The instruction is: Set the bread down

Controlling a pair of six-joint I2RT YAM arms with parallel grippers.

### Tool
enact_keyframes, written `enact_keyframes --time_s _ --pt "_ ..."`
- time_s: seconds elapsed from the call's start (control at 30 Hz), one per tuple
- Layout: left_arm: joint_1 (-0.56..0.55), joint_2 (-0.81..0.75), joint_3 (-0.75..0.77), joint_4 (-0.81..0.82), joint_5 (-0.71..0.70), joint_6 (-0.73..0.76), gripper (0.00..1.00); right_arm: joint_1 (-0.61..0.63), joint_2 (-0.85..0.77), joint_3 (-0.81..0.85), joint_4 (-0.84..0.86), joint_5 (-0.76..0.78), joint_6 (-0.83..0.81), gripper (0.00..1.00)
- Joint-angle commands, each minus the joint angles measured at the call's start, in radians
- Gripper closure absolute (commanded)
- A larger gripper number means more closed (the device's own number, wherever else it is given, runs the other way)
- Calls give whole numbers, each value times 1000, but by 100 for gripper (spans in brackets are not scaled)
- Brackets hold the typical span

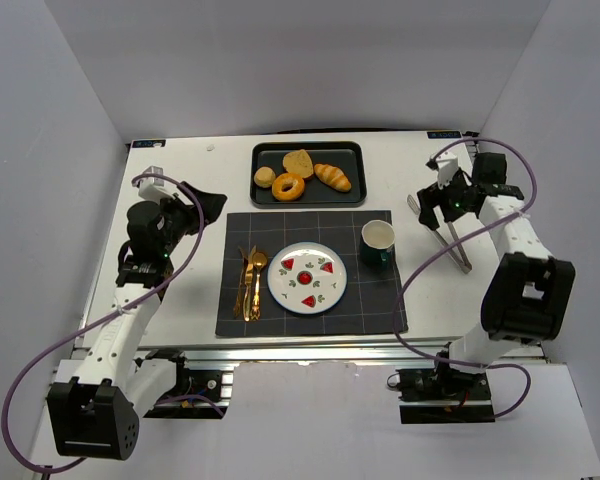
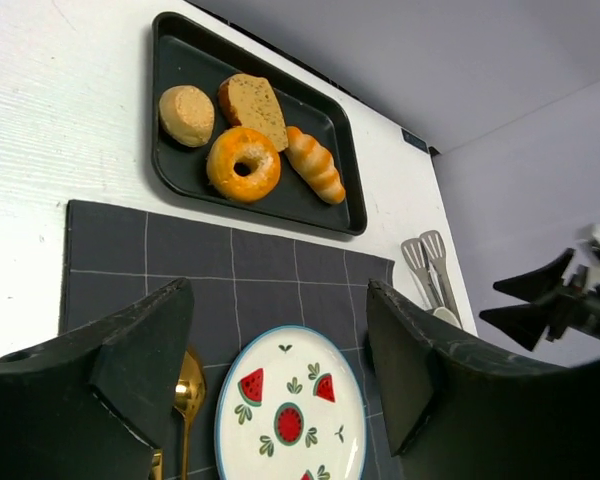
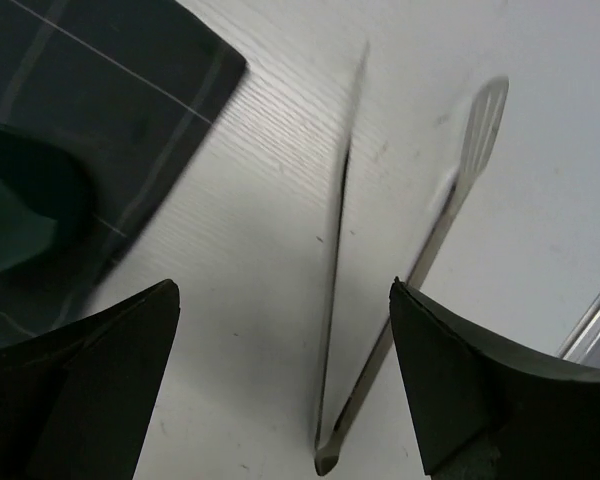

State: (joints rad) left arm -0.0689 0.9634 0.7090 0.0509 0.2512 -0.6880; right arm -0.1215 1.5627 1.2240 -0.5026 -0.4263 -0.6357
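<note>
The left gripper (image 2: 278,310) hangs with jaws spread wide near the far left corner of the dark grid-lined placemat (image 1: 380,300). Beyond the mat, the black rectangular tray (image 1: 325,198) holds the round bun (image 1: 265,177), brown bread slice (image 1: 298,162), glazed doughnut (image 1: 288,187) and croissant (image 1: 332,177). The right gripper (image 3: 280,300), equally wide apart, hovers over the silver metal tongs (image 3: 440,230).

Shiny metal tongs (image 3: 380,300), matt dark cloth placemat (image 1: 240,300), glossy plate (image 1: 307,277), wood-grained white table (image 2: 40,120), gold cutlery (image 1: 250,285)

1. Tray (image 1: 358,150): black.
2. Mat (image 1: 370,300): dark grey, thin white grid lines.
3. Plate (image 1: 307,278): white, blue rim, red watermelon slices, green leaves.
4. Cup (image 1: 377,243): dark green outside, cream inside.
5. Cutlery (image 1: 250,283): gold.
6. Table (image 1: 210,170): white.
</note>
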Motion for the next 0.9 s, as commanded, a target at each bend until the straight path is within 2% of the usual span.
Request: enact_keyframes --time_s 0.0,0.17,0.33,0.43,0.6,0.7,0.87 --pt "3 -52 -34 -8 10 8 20 -18 45 -3 36 181 5 11" --pt "3 -48 -43 -20 16 18 20 -21 123 -26 69 227 -88 11" --pt "3 -41 -31 -45 7 42 20 -67 232 67 -43 160 -220 11" --pt "3 -40 -40 -40 3 38 20 -90 298 114 -99 146 -236 11" --pt "3 -45 -57 -20 5 21 20 -95 318 60 -28 173 -216 11" --pt "3 -31 -49 -25 11 30 20 -95 344 46 -43 167 -193 13" --pt "1 -3 -25 -42 19 48 20 -95 356 -4 -44 179 -190 24"
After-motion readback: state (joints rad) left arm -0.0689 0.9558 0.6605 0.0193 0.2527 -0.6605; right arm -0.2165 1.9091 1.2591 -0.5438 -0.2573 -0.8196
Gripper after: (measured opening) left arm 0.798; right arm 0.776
